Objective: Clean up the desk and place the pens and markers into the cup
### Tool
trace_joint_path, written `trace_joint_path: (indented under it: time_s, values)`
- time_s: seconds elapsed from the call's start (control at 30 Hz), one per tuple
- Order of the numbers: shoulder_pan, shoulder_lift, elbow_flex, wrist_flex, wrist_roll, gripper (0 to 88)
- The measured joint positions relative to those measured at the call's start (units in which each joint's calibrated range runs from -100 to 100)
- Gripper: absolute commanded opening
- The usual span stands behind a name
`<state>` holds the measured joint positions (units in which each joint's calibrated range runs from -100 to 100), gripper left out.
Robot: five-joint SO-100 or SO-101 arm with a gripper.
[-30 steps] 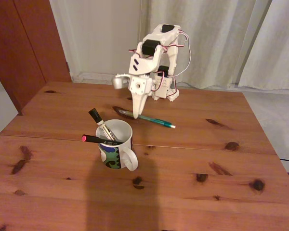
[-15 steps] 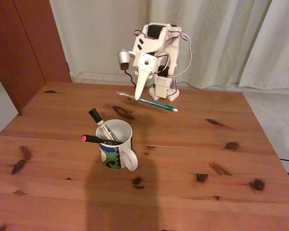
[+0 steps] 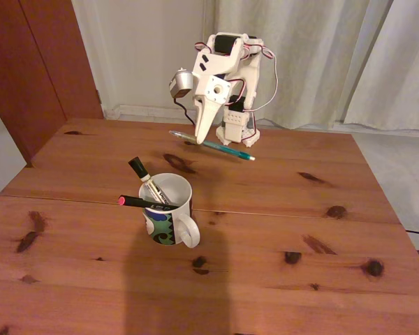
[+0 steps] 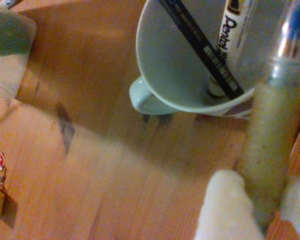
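Fixed view: the gripper (image 3: 204,139) hangs above the far half of the desk (image 3: 279,230), fingers pinched on the teal-green pen (image 3: 220,147). The pen lies nearly level in the air, crossing the fingertips close to its left end, most of its length sticking out to the right. Nearer the camera stands the cup (image 3: 169,209), upright, the white marker (image 3: 144,179) and the thin black pen (image 3: 144,202) leaning inside. In the wrist view the held pen (image 4: 272,145) runs up between the two white fingertips (image 4: 225,210), with the cup (image 4: 162,60) on the wood beyond.
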<state>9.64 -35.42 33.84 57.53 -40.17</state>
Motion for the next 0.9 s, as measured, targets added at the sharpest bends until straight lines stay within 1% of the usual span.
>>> trace_joint_path:
  time_s: [0.13, 0.43, 0.53, 0.6, 0.73, 0.8, 0.9]
  values:
    - [-0.2, 0.0, 0.0, 0.0, 0.1, 0.8]
    - [-5.4, 0.0, 0.0, 0.0, 0.1, 0.9]
    - [-5.3, 0.0, 0.0, -2.7, 0.1, 1.2]
    - [-5.3, 0.0, 0.0, -6.7, 1.2, 1.2]
    - [-5.2, 0.0, 2.5, -14.3, 6.4, 1.0]
    - [-5.2, 0.0, 3.9, -15.8, 8.0, 1.0]
    - [-5.2, 0.0, 4.6, -16.3, 8.9, 1.1]
